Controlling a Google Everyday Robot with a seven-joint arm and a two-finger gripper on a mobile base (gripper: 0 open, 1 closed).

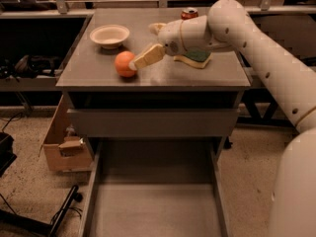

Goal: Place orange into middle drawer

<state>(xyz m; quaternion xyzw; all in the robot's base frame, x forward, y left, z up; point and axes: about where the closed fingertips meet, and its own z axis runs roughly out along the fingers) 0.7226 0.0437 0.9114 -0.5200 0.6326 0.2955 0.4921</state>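
Note:
The orange [123, 64] sits on the grey cabinet top [197, 75], left of centre, in front of the white bowl [109, 35]. My gripper [143, 46] reaches in from the right at the orange's right side. It is open: the near tan finger [149, 56] touches or nearly touches the orange, and the other finger [157, 27] stands farther back. The orange is not held. The middle drawer [153, 206] is pulled out below, towards the camera, showing a bare grey floor and low side walls.
A red soda can [189, 13] stands at the back of the top. A green and yellow sponge [193, 58] lies under my wrist. A closed drawer front [153, 122] is above the open drawer. A cardboard box [63, 149] sits on the floor at the left.

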